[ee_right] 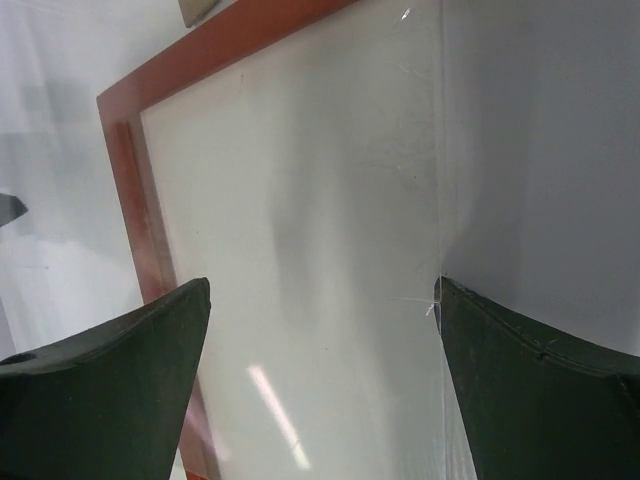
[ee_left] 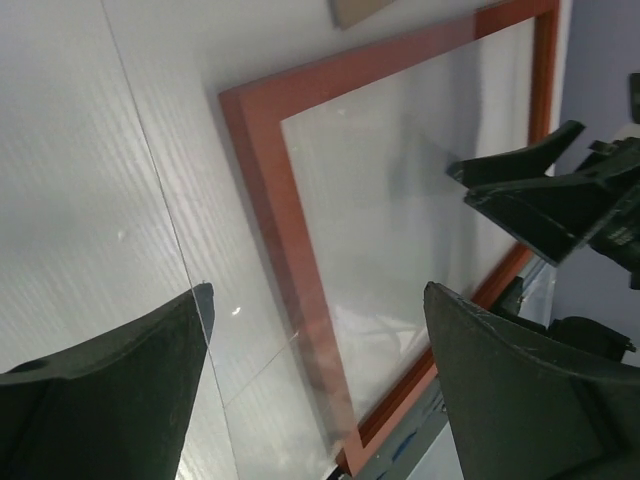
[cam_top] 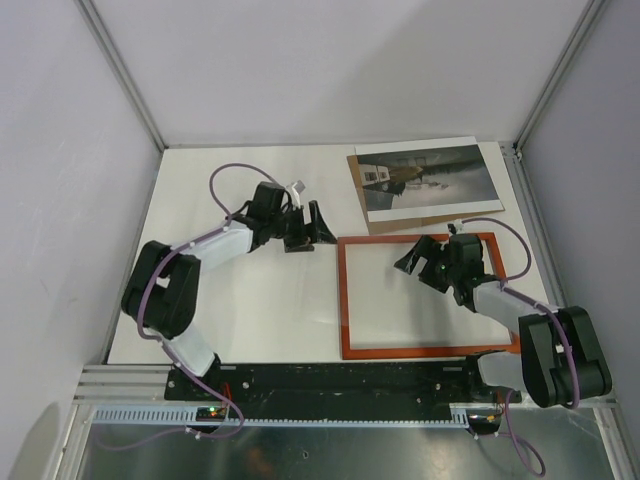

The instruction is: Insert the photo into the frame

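We have the left gripper (cam_top: 318,228) spread wide with nothing between the fingers, sitting just off the far-left corner of the frame (cam_top: 343,300), outside its rail. Right gripper (cam_top: 415,258) is also wide and holding nothing. It's over the pane in the frame's far-middle part, and we can't tell if it touches the glass. Frame lies flat on the table (cam_top: 250,300), red-orange face up, in front of the right arm. The photo (cam_top: 425,178) lies face up at the far-right of the table on a brown board (cam_top: 400,224), just beyond the frame's far rail, with neither gripper touching it
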Robot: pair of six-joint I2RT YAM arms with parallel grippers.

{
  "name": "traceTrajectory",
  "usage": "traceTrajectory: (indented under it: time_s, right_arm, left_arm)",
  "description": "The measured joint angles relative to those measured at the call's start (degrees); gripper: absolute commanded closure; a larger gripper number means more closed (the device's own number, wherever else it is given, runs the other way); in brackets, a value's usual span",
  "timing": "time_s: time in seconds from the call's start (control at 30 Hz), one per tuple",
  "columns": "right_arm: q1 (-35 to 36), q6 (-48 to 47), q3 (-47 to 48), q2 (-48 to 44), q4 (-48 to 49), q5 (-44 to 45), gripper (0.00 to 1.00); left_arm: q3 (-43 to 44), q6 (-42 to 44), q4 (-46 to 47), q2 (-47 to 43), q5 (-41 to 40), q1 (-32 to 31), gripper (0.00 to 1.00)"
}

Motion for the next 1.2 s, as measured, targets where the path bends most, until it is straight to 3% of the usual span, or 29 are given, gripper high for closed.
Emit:
traceTrajectory:
  time_s: [0.87, 1.2]
  right_arm:
    - [-0.1, 0.6, 0.8, 2.3, 1.7, -4.1, 0.03]
    - [0.2, 0.3, 1.6, 1.5, -1.6, -3.3, 0.03]
  left_arm:
    - [0.0, -3.0, 1.9, -2.8, 7.3, 0.5, 0.62]
    - [-0.1, -2.8, 2.1, -2.8, 7.5, 1.2, 0.98]
